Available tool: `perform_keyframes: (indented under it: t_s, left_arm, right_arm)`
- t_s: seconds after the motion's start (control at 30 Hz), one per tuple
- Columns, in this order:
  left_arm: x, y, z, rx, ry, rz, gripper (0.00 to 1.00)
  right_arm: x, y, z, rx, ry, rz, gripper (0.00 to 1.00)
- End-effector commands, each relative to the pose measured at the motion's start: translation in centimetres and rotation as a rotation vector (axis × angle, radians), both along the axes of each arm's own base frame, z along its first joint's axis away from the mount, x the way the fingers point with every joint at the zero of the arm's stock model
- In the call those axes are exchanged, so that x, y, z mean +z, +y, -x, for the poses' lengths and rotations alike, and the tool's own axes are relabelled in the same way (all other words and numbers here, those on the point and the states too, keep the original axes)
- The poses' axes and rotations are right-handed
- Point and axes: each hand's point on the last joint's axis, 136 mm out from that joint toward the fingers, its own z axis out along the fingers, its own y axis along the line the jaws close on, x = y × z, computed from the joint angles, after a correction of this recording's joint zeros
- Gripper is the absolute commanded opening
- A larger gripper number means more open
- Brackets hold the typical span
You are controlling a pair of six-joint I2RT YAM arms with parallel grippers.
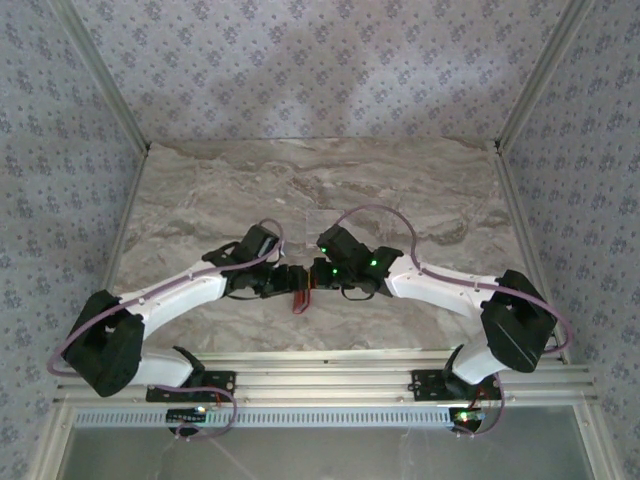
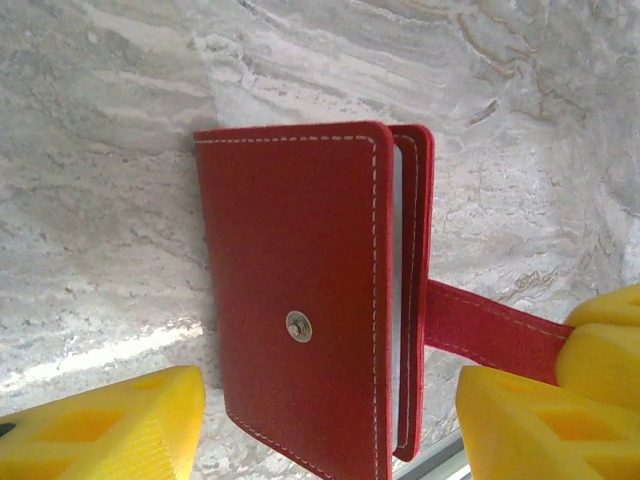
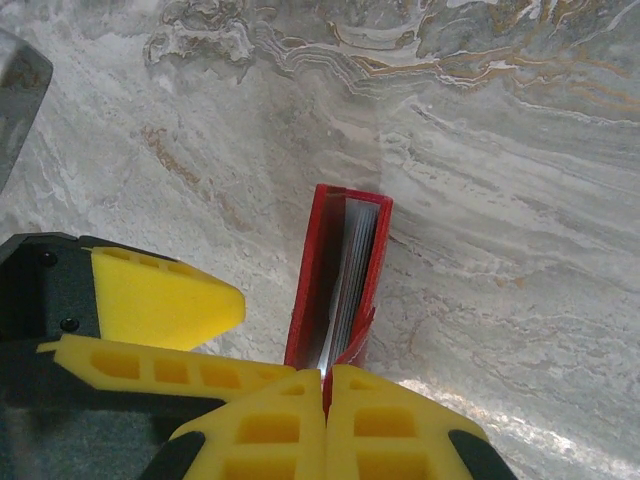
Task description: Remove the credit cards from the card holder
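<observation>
Up close, the right gripper [image 3: 325, 380] has its yellow fingers pressed together, pinching the card holder [image 3: 335, 270] by its red strap [image 2: 490, 325]. The left gripper [image 2: 330, 392] is spread wide on either side of the holder, with gaps on both sides. The credit cards [image 3: 352, 265] sit inside, only their pale edges showing. The holder's lower corner is cut off from sight. The marble table [image 3: 500, 150] lies behind.

The card holder [image 1: 300, 297] is upright on edge toward the six o'clock side of the surface [image 1: 320, 180]. The left fingers [image 2: 100, 430] flank it from nine o'clock. The right fingers [image 3: 380, 420], at three o'clock, pinch its strap [image 2: 490, 330]. The credit cards [image 3: 350, 270] sit between its covers.
</observation>
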Motion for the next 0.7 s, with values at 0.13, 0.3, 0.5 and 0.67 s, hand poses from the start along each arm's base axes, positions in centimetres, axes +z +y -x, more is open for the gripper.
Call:
perform_keyframes:
  t_s: [0.13,0.3,0.5,0.67]
  left_arm:
    - [-0.5,1.0,0.0,-0.012,0.004,-0.026,0.64]
    - [-0.7,1.4,0.1,-0.02,0.01,-0.049,0.58]
    - [-0.6,2.6,0.3,0.002,-0.005,-0.099,0.47]
    - [-0.3,3.5,0.5,0.016,-0.021,-0.129,0.42]
  right_arm:
    - [1.2,-0.1,-0.7,-0.015,-0.017,-0.027,0.0]
    - [0.9,-0.4,-0.8,-0.015,-0.011,-0.021,0.0]
    - [0.6,-1.1,-0.6,-0.02,-0.005,-0.011,0.0]
    - [1.2,-1.1,-0.5,-0.021,-0.016,-0.032,0.0]
